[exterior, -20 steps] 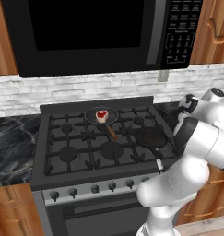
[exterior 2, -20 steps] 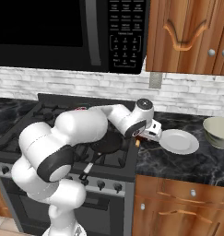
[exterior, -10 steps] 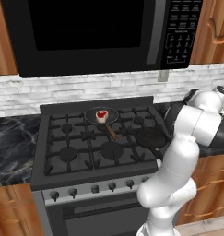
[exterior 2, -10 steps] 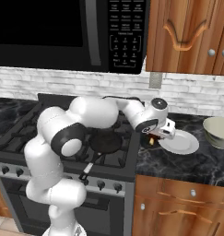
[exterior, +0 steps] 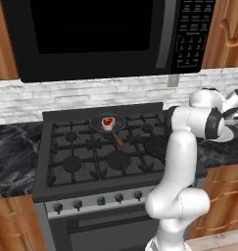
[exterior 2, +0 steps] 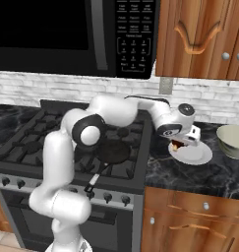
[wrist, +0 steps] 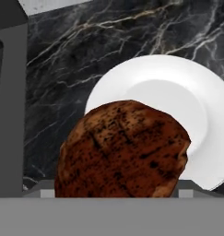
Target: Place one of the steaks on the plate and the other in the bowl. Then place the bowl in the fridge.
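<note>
My gripper is shut on the dark reddish-brown steak and holds it just above the left part of the white plate on the black counter right of the stove. Seen from the hand, this steak hangs close over the plate's near-left rim and sits between my fingertips. The bright red steak lies in a small pan on the stove's back burner. At the far right of the counter stands the pale cream-green bowl with nothing showing in it. The fridge is out of view.
A dark empty frying pan sits on the stove's front right burner, its handle toward the knobs. A microwave hangs above the stove and wooden cabinets hang over the counter. Bare black marble lies left of the plate.
The arm has swung right from the stove's edge to over the plate, carrying the dark steak along. The red steak and the pans have not moved.
</note>
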You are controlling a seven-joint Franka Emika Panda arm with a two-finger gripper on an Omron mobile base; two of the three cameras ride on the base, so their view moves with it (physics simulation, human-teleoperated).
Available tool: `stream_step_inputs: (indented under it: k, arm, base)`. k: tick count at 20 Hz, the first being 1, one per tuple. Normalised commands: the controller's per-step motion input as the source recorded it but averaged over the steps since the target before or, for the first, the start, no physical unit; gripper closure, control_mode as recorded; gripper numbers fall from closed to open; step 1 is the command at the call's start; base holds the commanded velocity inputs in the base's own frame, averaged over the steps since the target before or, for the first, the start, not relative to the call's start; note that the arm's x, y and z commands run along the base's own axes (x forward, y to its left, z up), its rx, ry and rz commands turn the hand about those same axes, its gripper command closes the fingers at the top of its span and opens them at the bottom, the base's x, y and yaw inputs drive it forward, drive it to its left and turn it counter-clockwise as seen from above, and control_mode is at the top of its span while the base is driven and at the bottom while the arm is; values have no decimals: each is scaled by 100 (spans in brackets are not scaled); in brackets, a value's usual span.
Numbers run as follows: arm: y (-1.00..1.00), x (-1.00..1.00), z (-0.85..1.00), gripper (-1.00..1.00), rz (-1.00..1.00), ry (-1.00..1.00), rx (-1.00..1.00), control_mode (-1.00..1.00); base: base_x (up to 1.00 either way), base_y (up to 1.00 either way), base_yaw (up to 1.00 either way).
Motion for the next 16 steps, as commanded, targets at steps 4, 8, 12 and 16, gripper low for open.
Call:
stream_step_inputs:
  k: [4,8,12,16]
  arm:
    - [-34,59,-36,100,2,4,1,-100]
    - [-18,64,-58,100,2,4,0,-100]
    - [-36,48,-14,-100,3,3,0,-100]
    - [-18,16,-19,-100,2,4,0,-100]
  base:
    - [0,0,0]
    - [0,0,0]
    - [0,0,0]
    - [0,0,0]
